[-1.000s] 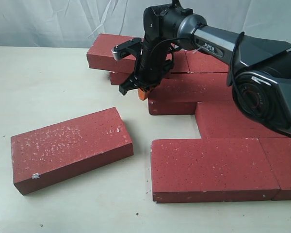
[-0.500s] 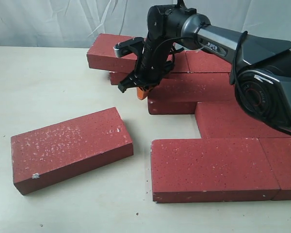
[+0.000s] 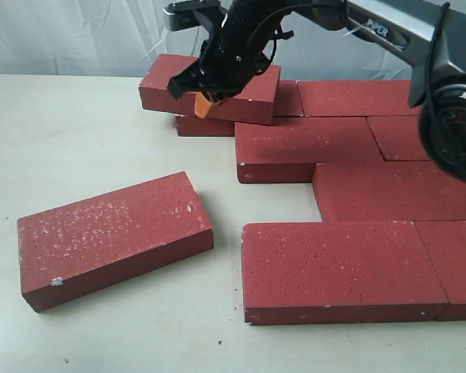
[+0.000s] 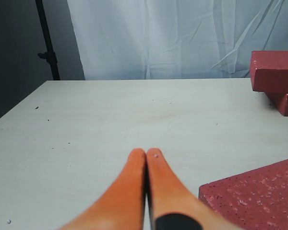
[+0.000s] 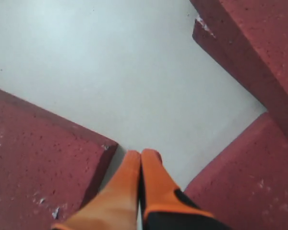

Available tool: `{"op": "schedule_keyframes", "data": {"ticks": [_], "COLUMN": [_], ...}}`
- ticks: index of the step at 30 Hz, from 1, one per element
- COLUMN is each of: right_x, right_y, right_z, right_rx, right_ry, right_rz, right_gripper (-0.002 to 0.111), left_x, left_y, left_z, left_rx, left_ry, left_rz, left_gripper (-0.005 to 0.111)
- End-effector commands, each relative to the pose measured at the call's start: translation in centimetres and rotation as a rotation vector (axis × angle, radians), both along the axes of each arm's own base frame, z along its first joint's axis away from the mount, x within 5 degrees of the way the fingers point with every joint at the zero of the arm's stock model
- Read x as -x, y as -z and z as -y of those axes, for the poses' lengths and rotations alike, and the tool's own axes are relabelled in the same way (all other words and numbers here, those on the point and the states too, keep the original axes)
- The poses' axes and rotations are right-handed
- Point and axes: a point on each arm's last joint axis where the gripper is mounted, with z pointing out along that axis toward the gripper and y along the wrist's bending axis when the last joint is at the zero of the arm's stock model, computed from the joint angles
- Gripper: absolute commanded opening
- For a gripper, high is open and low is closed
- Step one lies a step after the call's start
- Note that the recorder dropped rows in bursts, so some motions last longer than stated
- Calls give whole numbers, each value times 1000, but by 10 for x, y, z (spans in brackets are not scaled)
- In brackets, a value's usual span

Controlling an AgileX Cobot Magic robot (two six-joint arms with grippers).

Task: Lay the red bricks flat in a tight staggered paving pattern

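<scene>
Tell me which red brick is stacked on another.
The back-left brick, by the right end effector: it rests on a lower brick; all others lie on the table.

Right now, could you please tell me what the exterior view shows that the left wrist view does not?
Only the exterior view shows the right arm, its jaws by the stacked pair of bricks, and the paved rows. Only the left wrist view shows the left arm's shut orange jaws and a dark stand. Both show the table, the curtain, the stacked pair and the loose brick.
</scene>
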Motion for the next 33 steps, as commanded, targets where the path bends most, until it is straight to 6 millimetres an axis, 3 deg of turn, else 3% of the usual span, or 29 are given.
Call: {"op": "schedule_keyframes", "data": {"ticks": [1,5,9,18,33], "right_x": [24,56,84,123,163], "right_y": [-34,-48,-39,-37,-26], "right_z": [25,47,64,105,130], "right_rx": [100,133,167,157,155], "right_ry": [16,32,34,90,98], "right_rz": [32,41,-1,144,211], "right_gripper": [-1,-1,-1,-1,-1], "left_x": [0,0,0,0,0], "left_y": [1,1,1,1,0], "left_z": [0,0,0,0,0], "left_rx": [-2,-2,-2,-2,-15], "left_ry": [3,3,3,3,2], "left_rz": [5,5,5,5,12], "left_gripper": [0,0,0,0,0]}}
